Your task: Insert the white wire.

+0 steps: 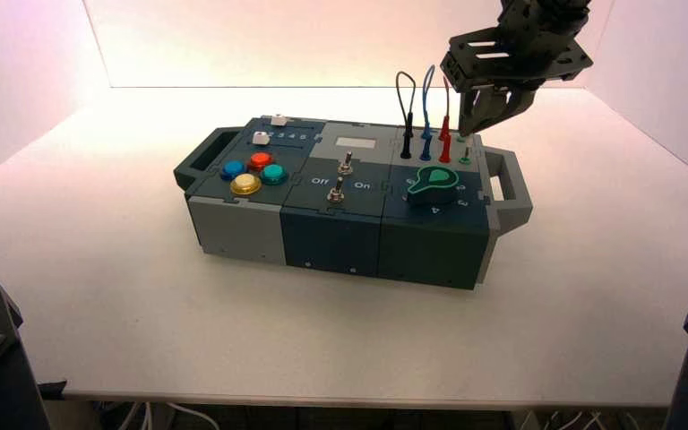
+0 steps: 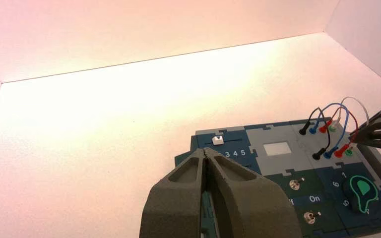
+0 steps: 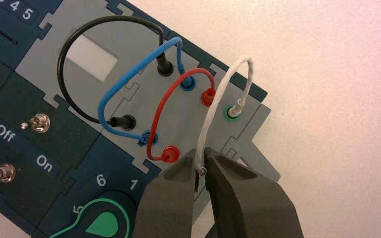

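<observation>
The right gripper (image 3: 201, 168) hangs over the box's (image 1: 331, 235) right-hand wire section, its fingers pinched narrow around the loose end of the white wire (image 3: 217, 101). The wire's other plug sits in a green-ringed socket (image 3: 232, 112) beside the red wire (image 3: 171, 99). The left gripper (image 2: 207, 157), fingers pressed together, hovers away from the box

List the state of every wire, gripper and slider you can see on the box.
white wire: one end plugged into the green socket, other end pinched by right gripper.
black wire: both ends plugged.
blue wire: both ends plugged.
red wire: both ends plugged.
right gripper: shut on white wire.
left gripper: shut, empty, away from the box.
white slider: near 3.
</observation>
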### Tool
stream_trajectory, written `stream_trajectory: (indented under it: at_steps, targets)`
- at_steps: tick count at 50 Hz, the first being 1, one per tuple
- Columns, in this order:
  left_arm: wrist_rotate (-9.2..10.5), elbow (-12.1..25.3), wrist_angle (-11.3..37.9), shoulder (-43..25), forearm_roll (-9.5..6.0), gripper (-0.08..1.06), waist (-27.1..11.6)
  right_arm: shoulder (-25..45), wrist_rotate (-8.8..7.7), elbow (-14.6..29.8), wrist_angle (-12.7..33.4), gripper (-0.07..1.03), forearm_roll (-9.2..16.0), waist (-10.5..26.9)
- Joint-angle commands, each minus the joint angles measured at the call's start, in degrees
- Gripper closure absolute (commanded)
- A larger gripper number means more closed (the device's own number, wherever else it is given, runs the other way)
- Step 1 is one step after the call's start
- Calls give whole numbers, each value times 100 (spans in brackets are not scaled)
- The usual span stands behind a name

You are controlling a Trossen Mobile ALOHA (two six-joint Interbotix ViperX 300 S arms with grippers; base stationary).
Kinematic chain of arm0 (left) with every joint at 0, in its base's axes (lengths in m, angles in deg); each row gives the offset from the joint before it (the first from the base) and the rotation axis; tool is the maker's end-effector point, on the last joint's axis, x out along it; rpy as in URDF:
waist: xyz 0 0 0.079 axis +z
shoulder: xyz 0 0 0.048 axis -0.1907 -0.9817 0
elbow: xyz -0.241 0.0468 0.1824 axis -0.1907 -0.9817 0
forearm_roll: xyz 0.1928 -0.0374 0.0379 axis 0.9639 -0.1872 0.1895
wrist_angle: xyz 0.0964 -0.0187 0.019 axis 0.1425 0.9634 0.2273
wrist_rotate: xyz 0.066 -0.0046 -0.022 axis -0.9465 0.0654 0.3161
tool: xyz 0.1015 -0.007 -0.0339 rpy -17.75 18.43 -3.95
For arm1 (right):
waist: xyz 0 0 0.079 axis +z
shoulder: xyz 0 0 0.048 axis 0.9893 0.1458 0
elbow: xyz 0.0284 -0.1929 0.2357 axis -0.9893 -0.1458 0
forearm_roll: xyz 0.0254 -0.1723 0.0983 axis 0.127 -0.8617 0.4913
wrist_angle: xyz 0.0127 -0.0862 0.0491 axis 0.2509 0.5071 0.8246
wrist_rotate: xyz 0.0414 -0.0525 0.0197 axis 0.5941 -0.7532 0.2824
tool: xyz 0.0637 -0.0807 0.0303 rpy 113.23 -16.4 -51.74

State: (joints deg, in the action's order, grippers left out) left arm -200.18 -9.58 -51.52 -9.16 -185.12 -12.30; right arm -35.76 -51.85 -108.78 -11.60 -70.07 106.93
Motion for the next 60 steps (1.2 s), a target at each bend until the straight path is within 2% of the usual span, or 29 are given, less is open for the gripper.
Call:
stream_trajectory:
  at_steps: [1, 47, 60]
  targets:
    - [-26, 167, 62, -26, 18, 101, -9, -176, 0, 53, -18, 99, 44, 0]
    - [-26, 158, 62, -26, 18, 101, -9, 176, 0, -18, -70, 99, 53, 26]
    - [-26, 167, 62, -26, 18, 101, -9, 466, -9, 18, 18, 99, 44, 299]
